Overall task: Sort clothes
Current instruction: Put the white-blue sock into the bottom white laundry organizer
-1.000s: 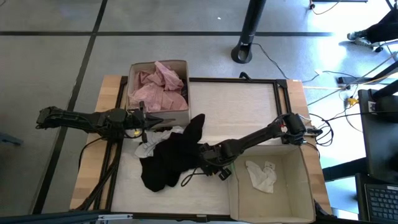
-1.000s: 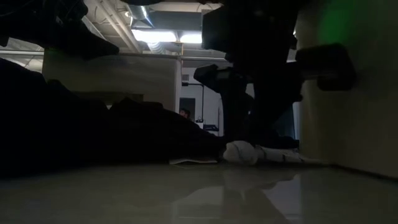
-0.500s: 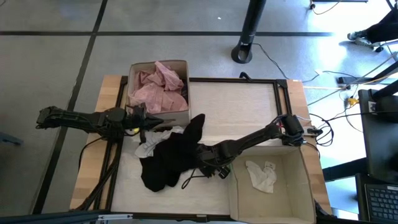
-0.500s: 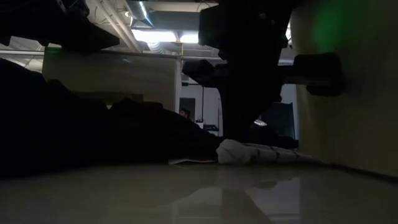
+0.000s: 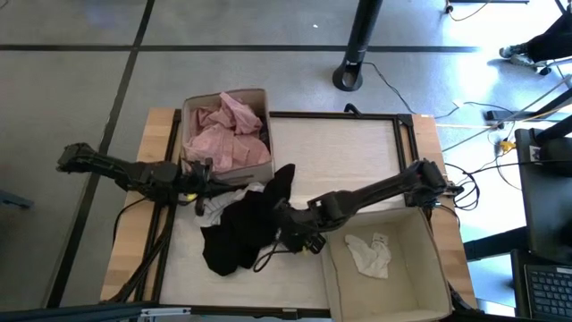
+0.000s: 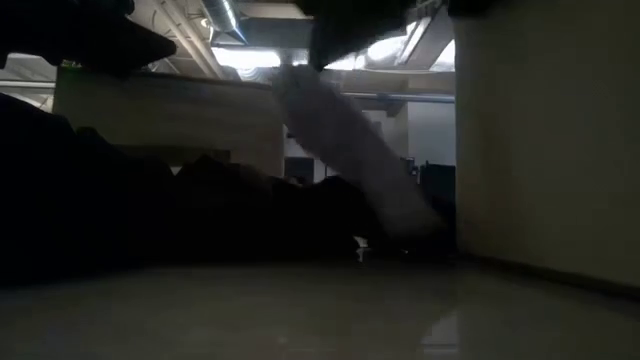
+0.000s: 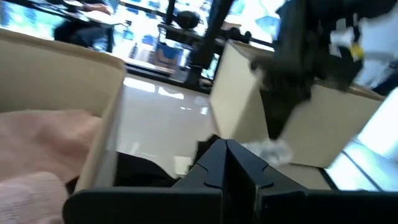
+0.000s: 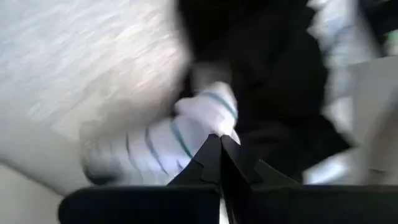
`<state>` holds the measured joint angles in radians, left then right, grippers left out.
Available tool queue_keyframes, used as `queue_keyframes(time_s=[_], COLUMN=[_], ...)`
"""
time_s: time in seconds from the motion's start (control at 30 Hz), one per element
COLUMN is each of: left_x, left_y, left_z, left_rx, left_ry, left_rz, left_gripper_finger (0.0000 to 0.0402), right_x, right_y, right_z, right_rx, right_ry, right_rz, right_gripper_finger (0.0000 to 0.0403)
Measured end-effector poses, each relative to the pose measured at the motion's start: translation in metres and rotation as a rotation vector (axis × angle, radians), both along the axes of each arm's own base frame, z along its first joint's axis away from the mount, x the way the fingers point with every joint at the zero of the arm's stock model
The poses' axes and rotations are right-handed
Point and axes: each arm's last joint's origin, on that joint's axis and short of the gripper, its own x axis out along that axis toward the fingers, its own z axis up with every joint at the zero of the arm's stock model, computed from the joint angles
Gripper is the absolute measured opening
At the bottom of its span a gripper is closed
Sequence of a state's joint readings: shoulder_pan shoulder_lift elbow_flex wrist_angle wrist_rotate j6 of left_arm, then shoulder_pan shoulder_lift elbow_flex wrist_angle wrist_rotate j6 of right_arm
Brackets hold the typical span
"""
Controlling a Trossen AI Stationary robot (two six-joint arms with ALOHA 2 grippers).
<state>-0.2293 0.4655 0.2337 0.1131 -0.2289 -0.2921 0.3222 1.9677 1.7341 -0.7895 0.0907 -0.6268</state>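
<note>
Two tan cardboard boxes stand on the table (image 5: 357, 148), one at each side. The box at the far left (image 5: 226, 134) is heaped with pale pink clothes (image 5: 228, 132) that rise above its rim; the left wrist view shows the same pink fabric against the box's near wall. The box at the near right (image 5: 384, 264) holds a single crumpled white garment (image 5: 368, 252) lying on its floor, with bare cardboard all around it. Between the boxes, on the open table, lies a black garment (image 5: 243, 228) spread in a loose pile, one dark sleeve (image 5: 280, 183) reaching up toward the pink box. A white piece (image 5: 214, 207) pokes out from under the pile's left edge. The right gripper (image 5: 295, 234) is raised above the pile's right edge, just beside the near-right box, its fingers pinched together on a white cloth with thin teal stripes (image 8: 186, 140), which the right wrist view shows bunched right at the fingertips against the black fabric. The left gripper (image 5: 204, 182) hovers beside the pink box's near wall, over the white piece, its fingers closed together with nothing seen between them.
</note>
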Motion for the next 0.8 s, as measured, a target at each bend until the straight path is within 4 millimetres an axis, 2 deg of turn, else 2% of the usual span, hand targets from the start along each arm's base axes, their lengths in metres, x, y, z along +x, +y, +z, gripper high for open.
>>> queue_keyframes(time_s=[0.27, 0.4, 0.63, 0.8], left_x=[-0.002, -0.002, -0.002, -0.004], left_y=[-0.01, -0.013, -0.014, -0.013], left_z=[-0.004, -0.003, 0.003, 0.034], left_rx=[0.044, 0.051, 0.124, 0.152], left_ry=[0.037, 0.029, -0.036, -0.156], left_rz=[0.056, 0.051, 0.046, 0.046], left_gripper_finger=[0.0, 0.0, 0.0, 0.0], right_x=[-0.008, -0.02, -0.061, -0.106], right_y=[-0.007, -0.007, -0.003, 0.003], right_z=[0.063, 0.097, 0.162, 0.203], right_rx=[-0.05, -0.061, -0.033, 0.03], right_ry=[-0.196, -0.255, -0.361, -0.43], right_rz=[-0.037, -0.057, -0.116, -0.177], right_gripper_finger=[0.0001, 0.0001, 0.0001, 0.0001])
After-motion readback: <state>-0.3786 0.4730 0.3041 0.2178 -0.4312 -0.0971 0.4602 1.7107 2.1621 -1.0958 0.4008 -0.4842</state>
